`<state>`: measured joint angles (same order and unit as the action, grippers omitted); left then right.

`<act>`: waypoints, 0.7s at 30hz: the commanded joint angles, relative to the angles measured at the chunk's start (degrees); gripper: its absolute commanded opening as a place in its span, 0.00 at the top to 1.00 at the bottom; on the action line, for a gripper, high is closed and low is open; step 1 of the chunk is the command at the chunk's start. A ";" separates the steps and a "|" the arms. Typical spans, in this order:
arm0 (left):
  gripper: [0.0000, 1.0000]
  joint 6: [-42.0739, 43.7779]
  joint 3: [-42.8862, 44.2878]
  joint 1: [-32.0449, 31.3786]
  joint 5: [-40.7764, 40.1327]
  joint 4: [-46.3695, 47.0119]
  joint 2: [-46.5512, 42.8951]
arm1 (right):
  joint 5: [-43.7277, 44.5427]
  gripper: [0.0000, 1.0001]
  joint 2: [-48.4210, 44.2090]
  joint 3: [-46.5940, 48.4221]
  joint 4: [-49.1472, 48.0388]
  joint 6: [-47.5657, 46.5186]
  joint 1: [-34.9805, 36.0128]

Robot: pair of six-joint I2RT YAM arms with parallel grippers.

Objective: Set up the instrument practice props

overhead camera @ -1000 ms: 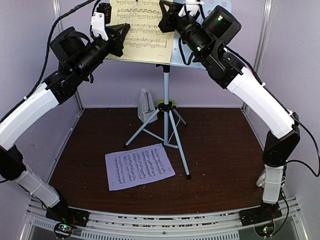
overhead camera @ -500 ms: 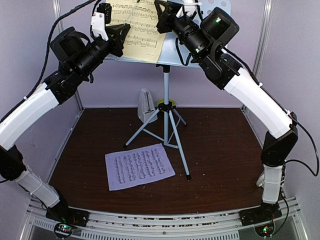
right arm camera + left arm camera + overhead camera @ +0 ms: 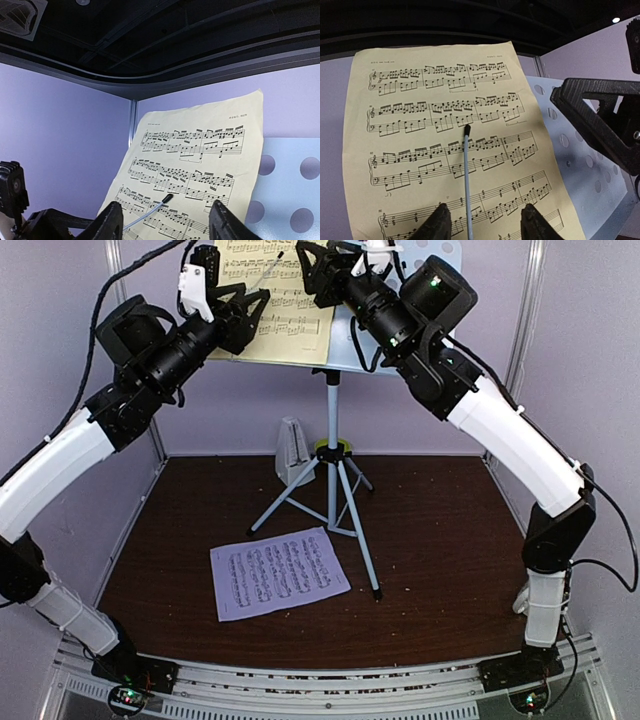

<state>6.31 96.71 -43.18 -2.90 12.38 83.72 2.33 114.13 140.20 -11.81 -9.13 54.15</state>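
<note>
Both arms are up high at the stand (image 3: 443,262), and the yellow sheet (image 3: 290,310) is on its desk, pinned under the thin wire (image 3: 466,185) that crosses the page. The sheet sits on the left part of the desk, a touch skewed, and the perforated right part is bare.

Your left gripper (image 3: 245,315) faces the middle of the sheet. In the wrist view its fingers straddle the wire with a clear gap between them, so the jaws are parted and pinching nothing. Your right gripper (image 3: 315,265) hangs just off the sheet's upper right, also spread wide and empty. So the yellow sheet looks placed, and neither hand has it.

Now look down. The lilac sheet (image 3: 278,572) lies flat on the table (image 3: 440,540), well below both hands and left of the tripod's front leg. Its long axis runs roughly left to right, rising slightly toward the right. It's closer to your left arm's base than your right's, so I'd judge the left arm has the shorter reach, coming in across a short edge.

The metronome (image 3: 291,450) stands upright at the back, just behind the tripod's left leg.
</note>
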 commanded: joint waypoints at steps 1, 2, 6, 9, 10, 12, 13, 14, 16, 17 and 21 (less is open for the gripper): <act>0.43 -0.52 -1.09 0.00 0.11 2.51 -3.92 | -0.11 0.33 -3.55 -1.97 -0.38 -1.03 0.57; 0.38 -0.77 -1.38 0.01 0.01 2.29 -4.49 | 0.07 0.27 -4.28 -2.64 -0.57 -1.26 0.74; 0.24 -2.45 -0.41 0.02 -2.60 -2.82 -6.08 | 0.66 0.10 -7.02 -4.61 0.11 -2.26 1.67; 0.16 -4.11 -1.29 0.02 -4.22 -6.64 -8.44 | 0.33 0.01 -9.78 -7.18 0.73 -2.75 2.16; 0.14 -4.80 -1.95 0.01 -5.13 -7.96 -9.55 | 0.29 0.00 -10.81 -8.21 1.19 -2.85 2.33; 0.11 -5.99 -3.75 0.02 -7.17 -10.70 -12.22 | 0.34 0.00 -13.27 -10.47 2.34 -2.83 2.63; 0.10 -6.75 -4.73 0.00 -8.59 -12.33 -13.50 | 0.28 0.00 -15.11 -11.78 3.13 -2.59 2.78; 0.10 -7.68 -6.38 0.03 -10.02 -13.92 -15.07 | 0.17 0.00 -16.62 -13.24 4.25 -2.39 2.84; 0.09 -9.31 -8.84 0.09 -12.52 -17.43 -18.00 | -0.29 0.00 -20.11 -16.90 6.14 -1.89 3.00; 0.08 -10.36 -10.05 0.15 -13.50 -19.45 -19.33 | -0.71 0.00 -21.99 -19.05 6.80 -1.35 3.04; 0.07 -16.02 -16.28 1.35 -14.64 -27.47 -24.70 | -1.43 0.00 -30.01 -30.25 9.55 1.02 3.27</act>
<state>-3.09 85.32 -43.03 -14.00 -5.76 62.76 2.17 90.21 117.62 -6.22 -10.55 57.01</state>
